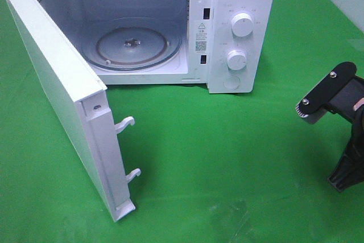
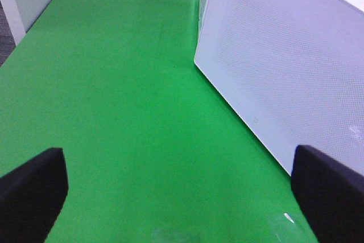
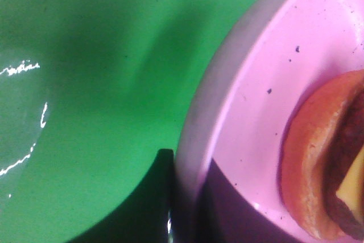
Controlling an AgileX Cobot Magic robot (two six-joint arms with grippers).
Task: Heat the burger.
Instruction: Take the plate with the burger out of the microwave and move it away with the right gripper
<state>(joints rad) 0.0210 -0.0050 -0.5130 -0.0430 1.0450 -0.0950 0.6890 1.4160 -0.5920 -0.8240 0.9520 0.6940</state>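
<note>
Exterior high view showed the microwave [image 1: 170,27] at upper left, door [image 1: 62,101] swung wide and cut off by the frame edge, glass turntable [image 1: 133,46] bare. Left gripper [image 2: 176,197] appeared only in its wrist view, jaws wide apart over green cloth [image 2: 125,112], holding nothing. Right gripper [image 3: 170,197] sat mostly off frame at right; its jaws were clamped on the pink plate [image 3: 250,118] rim. Burger [image 3: 330,163], partly cropped, lay on that plate.

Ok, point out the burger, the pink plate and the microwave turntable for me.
burger [image 3: 310,169]: right wrist view, on the bun's side.
pink plate [image 3: 267,61]: right wrist view, bare inner surface.
microwave turntable [image 1: 114,42]: exterior high view, on the glass.
</note>
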